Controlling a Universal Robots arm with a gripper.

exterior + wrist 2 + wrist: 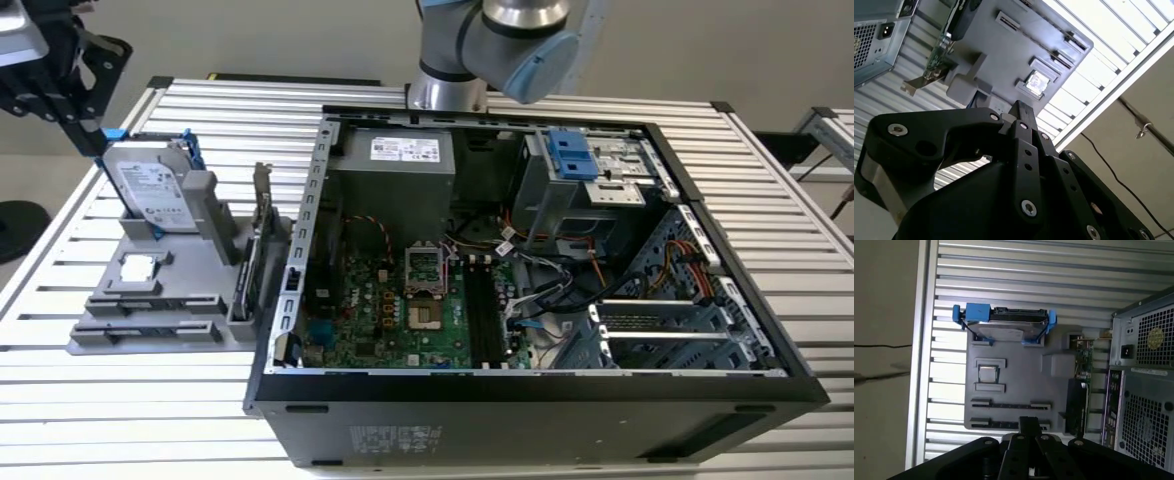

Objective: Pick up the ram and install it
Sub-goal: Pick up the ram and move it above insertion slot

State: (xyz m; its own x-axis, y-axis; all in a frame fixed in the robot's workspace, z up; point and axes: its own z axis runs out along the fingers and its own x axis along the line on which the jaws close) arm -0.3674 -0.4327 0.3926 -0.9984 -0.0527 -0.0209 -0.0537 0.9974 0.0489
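End effector (pixel 1029 421): fingers pressed together, empty, above holder (pixel 1019 382) | ram (pixel 1009 404): slotted in that gray holder, at 9 o'clock of computer case (pixel 534 420) in exterior view | handling: likely light, stiff, fragile; pinch flat faces mid-length, clear of contacts.

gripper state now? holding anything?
Gripper: closed, holding nothing, above the grey parts tray.
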